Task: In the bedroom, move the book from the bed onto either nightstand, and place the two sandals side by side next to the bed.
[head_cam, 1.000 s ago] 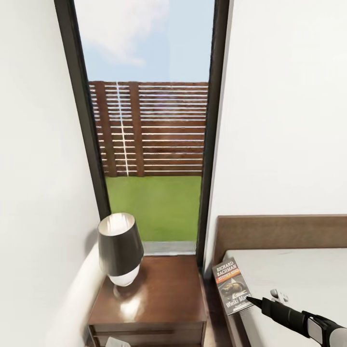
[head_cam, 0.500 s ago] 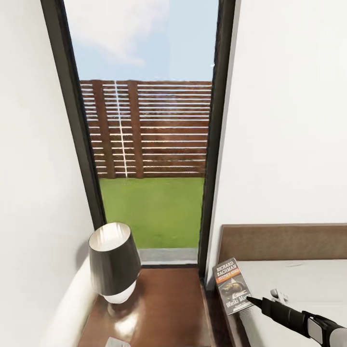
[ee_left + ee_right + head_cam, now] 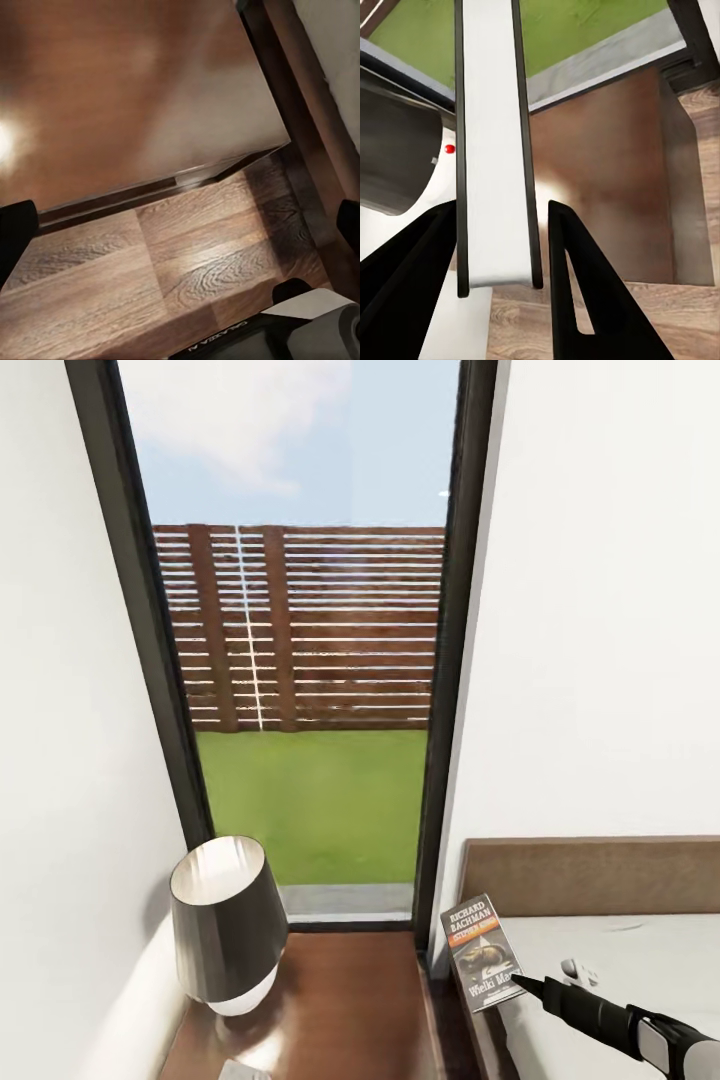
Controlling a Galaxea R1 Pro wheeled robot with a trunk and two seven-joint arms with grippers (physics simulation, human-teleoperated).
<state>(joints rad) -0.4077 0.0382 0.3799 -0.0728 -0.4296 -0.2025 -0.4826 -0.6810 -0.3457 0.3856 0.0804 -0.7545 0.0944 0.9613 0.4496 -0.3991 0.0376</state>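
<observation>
The head view showed the tall window (image 3: pixel 300 690) with the slatted fence (image 3: pixel 300 628) and grass behind it, and the bed (image 3: pixel 600 880) at the right. The nightstand (image 3: pixel 350 1000) stood below the window, with a lamp (image 3: pixel 225 925) on its glossy top. The right gripper (image 3: pixel 520 985) held the book (image 3: pixel 480 952) upright above the bed edge, just beside the nightstand. The right wrist view showed the book's white page edge (image 3: pixel 495 142) clamped between the dark fingers (image 3: pixel 577 292). The left wrist view showed the nightstand top (image 3: pixel 127 90) and plank floor (image 3: pixel 165 270); for the left gripper, I could not tell the jaws.
</observation>
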